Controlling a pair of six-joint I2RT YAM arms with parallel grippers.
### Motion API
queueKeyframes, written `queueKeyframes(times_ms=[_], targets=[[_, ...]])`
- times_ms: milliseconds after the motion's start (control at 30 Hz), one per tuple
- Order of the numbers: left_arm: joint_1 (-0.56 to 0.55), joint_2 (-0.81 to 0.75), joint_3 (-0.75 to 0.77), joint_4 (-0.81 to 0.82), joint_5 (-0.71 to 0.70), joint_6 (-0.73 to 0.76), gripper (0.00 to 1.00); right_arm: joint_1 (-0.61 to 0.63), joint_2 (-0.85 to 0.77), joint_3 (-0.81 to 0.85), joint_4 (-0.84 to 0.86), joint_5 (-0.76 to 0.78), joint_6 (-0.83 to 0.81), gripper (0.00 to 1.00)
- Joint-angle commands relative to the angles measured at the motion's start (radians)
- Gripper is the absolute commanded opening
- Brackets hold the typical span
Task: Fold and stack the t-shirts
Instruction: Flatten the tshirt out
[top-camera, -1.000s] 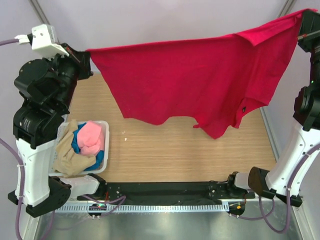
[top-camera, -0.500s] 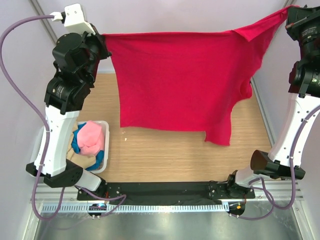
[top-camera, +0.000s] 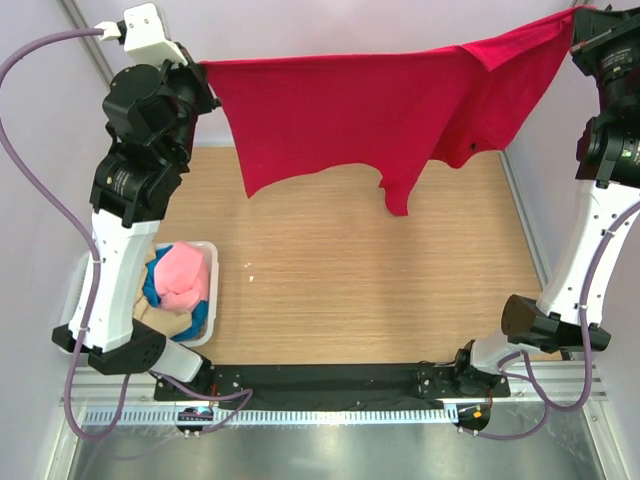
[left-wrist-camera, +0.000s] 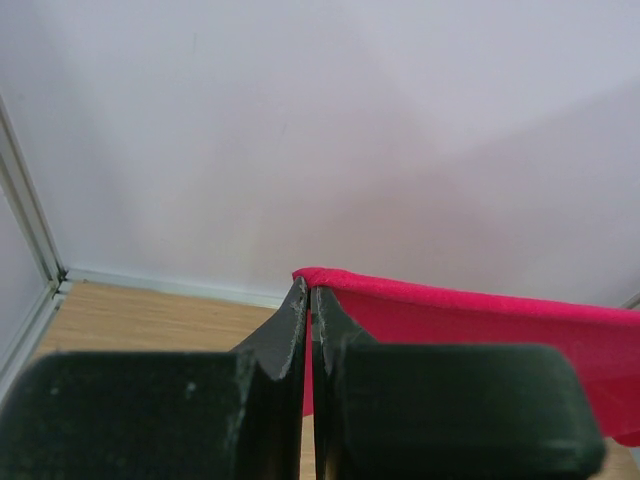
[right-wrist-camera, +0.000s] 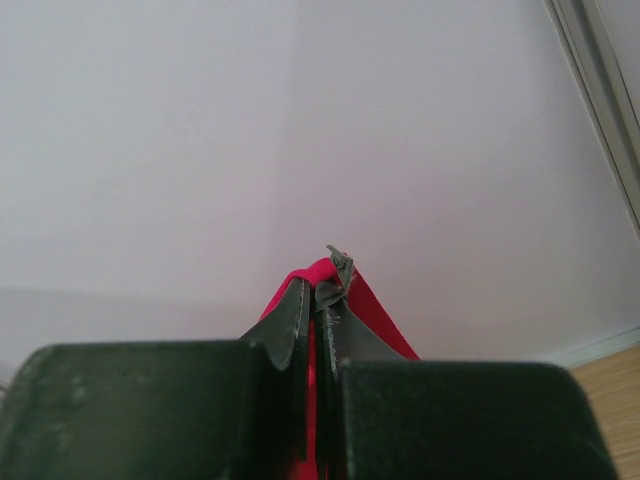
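Observation:
A bright red t-shirt (top-camera: 370, 110) hangs stretched in the air across the far side of the table, held by both arms. My left gripper (top-camera: 203, 68) is shut on its left corner; in the left wrist view the red cloth (left-wrist-camera: 480, 320) runs off to the right from the closed gripper (left-wrist-camera: 309, 292). My right gripper (top-camera: 580, 18) is shut on the shirt's right end, high at the top right; its wrist view shows red cloth (right-wrist-camera: 385, 325) bunched round the closed gripper (right-wrist-camera: 318, 288). More t-shirts, pink (top-camera: 183, 277), blue (top-camera: 152, 285) and beige (top-camera: 175, 320), lie heaped in a basket.
The white mesh basket (top-camera: 211, 290) stands at the left by the left arm's base. The wooden table (top-camera: 370, 290) lies under the hanging shirt. Pale walls close in the back and sides, with the right arm's column (top-camera: 600, 220) at the right edge.
The shirt has been swung back: its hanging hem now sits much higher in the view. The left arm moved earlier a little back and to the right and has since stayed.

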Motion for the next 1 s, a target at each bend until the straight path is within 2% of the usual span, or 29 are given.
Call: queueKeyframes(times_ms=[0,233,500,633,800,967], targets=[[0.015,-0.046,-0.021,0.062,-0.042,0.012,0.00,-0.006,-0.048,0.033,0.052,0.021,-0.018,0.01],[0.015,-0.092,-0.059,0.067,-0.071,0.015,0.00,-0.006,-0.113,-0.046,0.081,0.032,-0.017,0.01],[0.017,-0.027,-0.013,0.058,-0.059,-0.022,0.00,-0.006,-0.047,0.017,0.072,0.019,0.005,0.01],[0.017,-0.046,-0.008,0.036,-0.042,-0.042,0.00,-0.006,-0.082,0.031,0.034,0.018,-0.012,0.01],[0.015,-0.193,-0.082,-0.005,0.013,-0.110,0.00,-0.006,-0.214,0.008,-0.033,0.031,-0.059,0.01],[0.017,-0.359,-0.203,-0.030,0.057,-0.149,0.01,-0.005,-0.390,-0.118,-0.030,0.062,-0.095,0.01]])
